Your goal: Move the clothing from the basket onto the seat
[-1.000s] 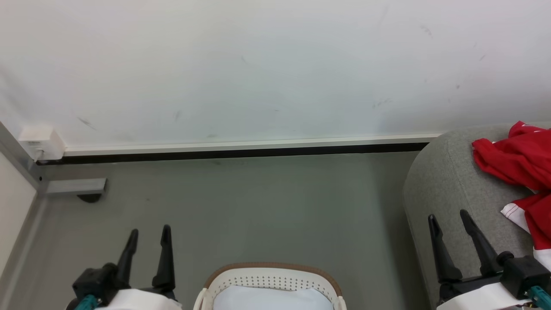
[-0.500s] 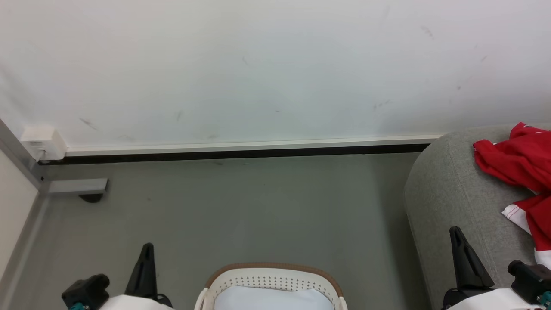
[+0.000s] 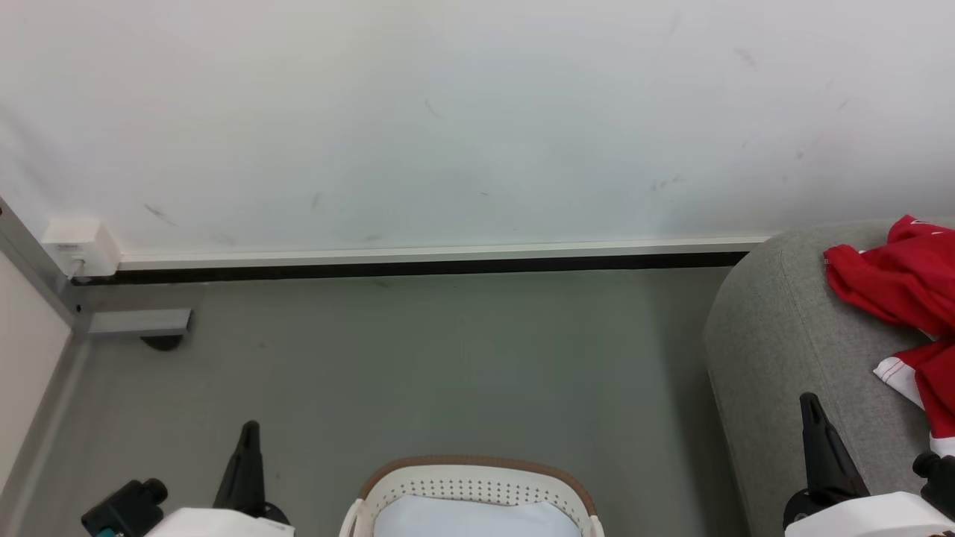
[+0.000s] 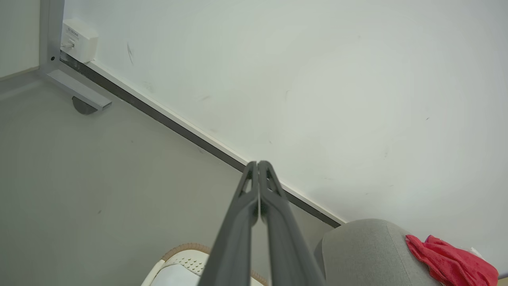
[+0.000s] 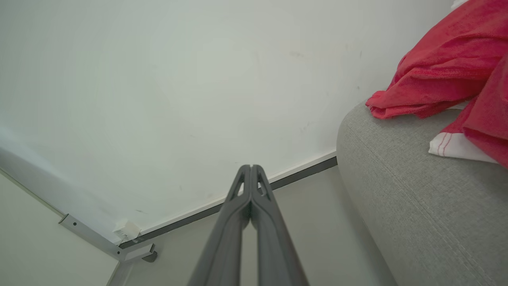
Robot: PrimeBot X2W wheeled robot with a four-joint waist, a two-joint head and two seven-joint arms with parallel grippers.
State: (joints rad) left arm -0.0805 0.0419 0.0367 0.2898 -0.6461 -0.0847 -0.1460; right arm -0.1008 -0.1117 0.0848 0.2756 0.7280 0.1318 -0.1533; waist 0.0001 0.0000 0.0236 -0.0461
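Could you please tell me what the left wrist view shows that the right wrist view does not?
Left wrist view, not the right: the basket rim with a pale cloth inside, and the left gripper, shut and empty.
Right wrist view, not the left: a white hem with thin red stripes, and the right gripper, shut and empty.
Both: the red clothing lying on the grey seat, the wall, the floor and the small white wall box.
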